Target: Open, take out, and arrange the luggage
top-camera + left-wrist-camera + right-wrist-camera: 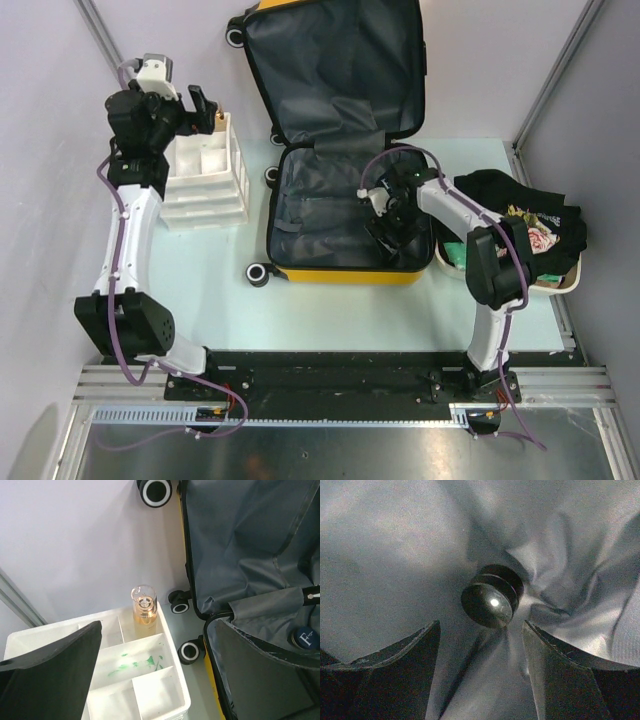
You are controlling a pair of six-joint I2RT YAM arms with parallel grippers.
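Note:
The yellow luggage (340, 273) lies open on the table, its lid propped up at the back, with dark grey lining (395, 555) inside. My right gripper (385, 225) is down in the base, open. A small dark round jar (492, 597) lies on the lining just beyond its fingertips (432, 630), untouched. My left gripper (200, 108) hovers wide open over a white divided tray (150, 685). An amber perfume bottle (144, 607) stands in the tray's back compartment. The luggage (240, 540) fills the right of the left wrist view.
The white divided tray tops a white drawer unit (205, 190) left of the luggage; green smears mark one compartment. A white tub (560, 285) at the right holds black clothing (520, 210). Grey walls close in on both sides. Black luggage wheels (190, 651) stand near the tray.

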